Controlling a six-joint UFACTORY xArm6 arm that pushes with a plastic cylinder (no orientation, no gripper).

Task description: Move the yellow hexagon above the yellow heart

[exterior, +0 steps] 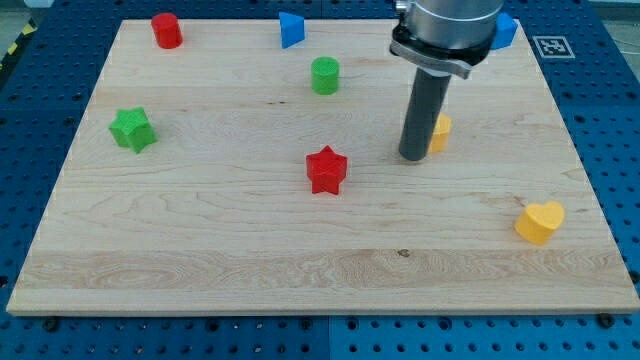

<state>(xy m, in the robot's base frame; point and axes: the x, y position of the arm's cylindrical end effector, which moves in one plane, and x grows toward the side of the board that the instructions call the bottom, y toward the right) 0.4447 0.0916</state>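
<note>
The yellow hexagon (441, 131) sits right of the board's middle, mostly hidden behind my rod; only its right side shows. My tip (413, 156) rests on the board against the hexagon's left side. The yellow heart (539, 221) lies near the board's right edge, below and to the right of the hexagon.
A red star (326, 169) lies left of my tip. A green cylinder (325, 75) is up and left. A green star (132, 129) is at the left. A red cylinder (166, 30), a blue block (291, 29) and another blue block (505, 31) line the top.
</note>
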